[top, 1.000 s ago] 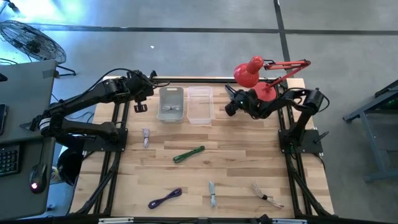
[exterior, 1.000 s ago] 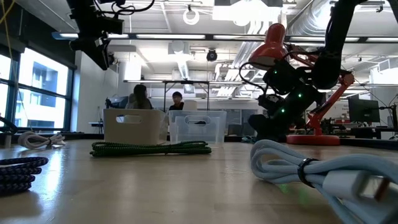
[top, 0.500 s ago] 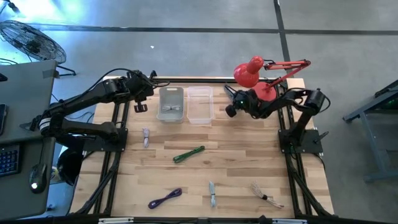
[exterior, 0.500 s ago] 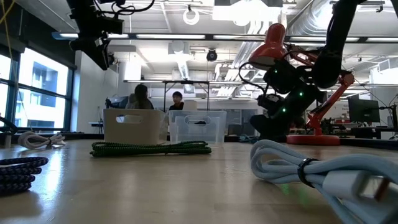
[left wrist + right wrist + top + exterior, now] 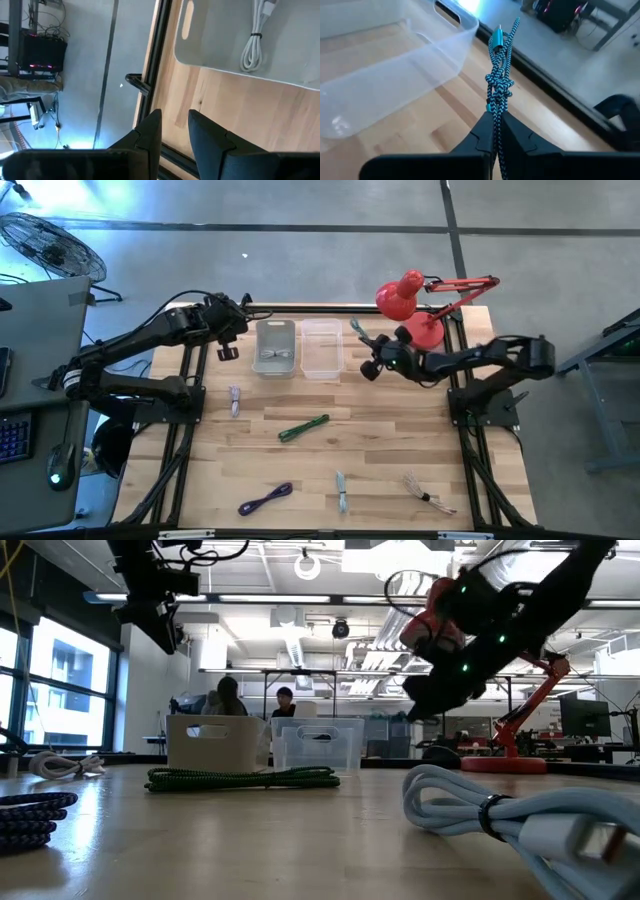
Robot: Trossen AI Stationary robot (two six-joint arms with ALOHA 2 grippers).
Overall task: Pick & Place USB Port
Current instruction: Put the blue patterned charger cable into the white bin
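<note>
— What's on your left side?

— My left gripper (image 5: 228, 351) hangs over the bench's (image 5: 380, 430) far left corner, just left of the grey bin (image 5: 275, 348). Its fingers (image 5: 150, 131) stand a little apart with nothing between them. A white cable (image 5: 254, 37) lies coiled in that grey bin.

— And the bench itself?

— Going across: a small pale cable (image 5: 234, 400) near the left edge, a purple cable (image 5: 265, 499) by the near edge, a green cable (image 5: 303, 427) about the middle, another pale cable (image 5: 341, 492) near the front, and a frayed-looking one (image 5: 424, 492) toward the near right corner.

— Where is the clear bin?

— The clear bin (image 5: 321, 348) sits just right of the grey one, at the far edge.

— And your right side?

— My right gripper (image 5: 370, 367) is raised just right of the clear bin, fingers pressed together on a teal braided cable (image 5: 498, 85). The cable sticks up past my fingertips, its plug end uppermost, beside the clear bin's rim and off the bench. The red lamp (image 5: 412, 300) stands behind, at the far right corner.
</note>
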